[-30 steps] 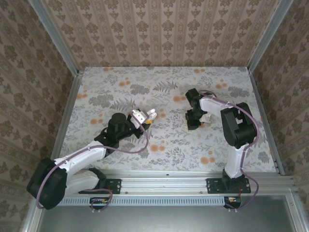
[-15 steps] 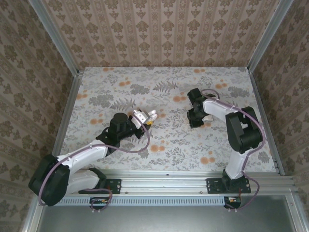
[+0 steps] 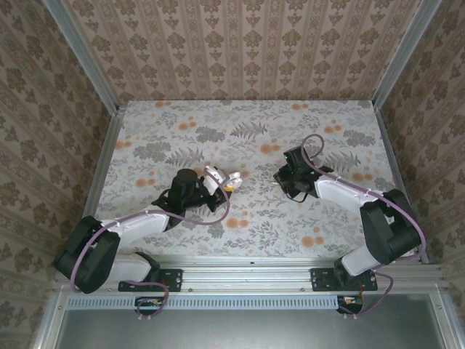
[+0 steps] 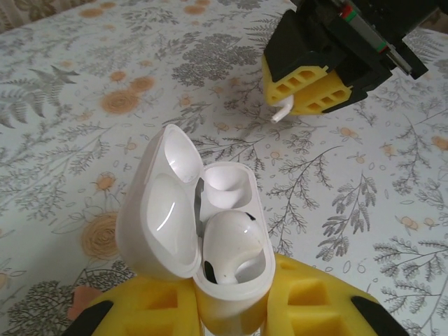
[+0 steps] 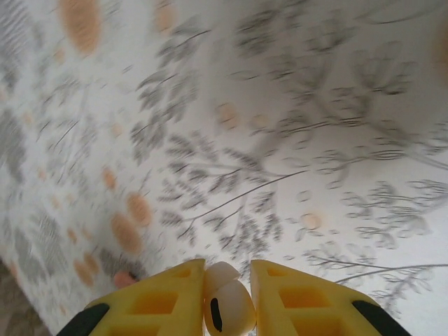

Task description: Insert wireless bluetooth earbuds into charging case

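Looking outward from the left wrist, found the left gripper (image 4: 231,311) at six o'clock, clenched on the base of the charging case (image 4: 227,294). Saw the lid (image 4: 164,203) swung open toward nine o'clock, one white earbud (image 4: 234,245) already seated in the nearer socket, and the farther socket (image 4: 225,189) bare. Farther off, at one o'clock, found the right gripper (image 4: 308,87) grasping the second earbud (image 4: 281,112), stem poking down toward the case, well apart from it above the flowered table (image 4: 105,70). Confirmed that grasp from the right wrist: bud head pinched between the two yellow pads (image 5: 168,297) at six o'clock. From overhead, placed the right arm's fingers at three o'clock of the case, facing it.

Judged the step in hand as carrying the second bud across to the bare socket. Thought it best to hold the case steady with the lid well back. Would come in from above, not from the side, and line the stem up with the socket's well before lowering. Would let go only once the head sat flush. Feared a snag on the lid or a knock against the seated bud otherwise.
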{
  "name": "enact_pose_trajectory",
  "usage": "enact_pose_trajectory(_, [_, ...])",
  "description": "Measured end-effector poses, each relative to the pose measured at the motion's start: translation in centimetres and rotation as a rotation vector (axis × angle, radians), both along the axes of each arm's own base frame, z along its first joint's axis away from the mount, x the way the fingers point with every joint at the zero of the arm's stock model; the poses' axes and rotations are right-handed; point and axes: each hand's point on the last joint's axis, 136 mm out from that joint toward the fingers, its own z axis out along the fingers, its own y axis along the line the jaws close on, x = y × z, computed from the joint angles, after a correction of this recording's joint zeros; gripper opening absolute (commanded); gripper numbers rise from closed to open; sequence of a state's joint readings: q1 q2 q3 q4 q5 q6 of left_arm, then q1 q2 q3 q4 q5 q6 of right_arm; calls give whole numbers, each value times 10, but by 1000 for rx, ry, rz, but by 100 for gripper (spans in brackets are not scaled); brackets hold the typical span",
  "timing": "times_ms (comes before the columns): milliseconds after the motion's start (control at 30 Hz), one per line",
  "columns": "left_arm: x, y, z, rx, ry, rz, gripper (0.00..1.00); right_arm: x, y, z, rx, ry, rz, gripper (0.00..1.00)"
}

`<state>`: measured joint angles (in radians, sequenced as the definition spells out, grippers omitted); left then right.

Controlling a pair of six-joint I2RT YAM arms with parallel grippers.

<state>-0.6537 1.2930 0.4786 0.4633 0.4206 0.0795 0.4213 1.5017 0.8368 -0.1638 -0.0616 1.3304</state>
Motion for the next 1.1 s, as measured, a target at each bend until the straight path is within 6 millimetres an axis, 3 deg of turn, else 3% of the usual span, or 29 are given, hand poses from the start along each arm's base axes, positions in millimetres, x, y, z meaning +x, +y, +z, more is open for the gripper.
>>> enact_pose_trajectory(333, [3, -7, -9, -23, 59, -50, 16, 12, 38, 60, -18, -353, 370, 22])
enact_pose_trajectory(600, [-2, -20, -1, -77, 72, -140, 16, -5, 65, 90, -78, -554, 662, 21])
enact_pose_trajectory(900, [-9, -26, 11, -123, 62, -200, 16, -18, 77, 108, -204, -723, 866, 21])
enact_pose_trajectory(1100, [-11, -28, 13, -135, 62, -213, 16, -32, 86, 129, -318, -880, 995, 19])
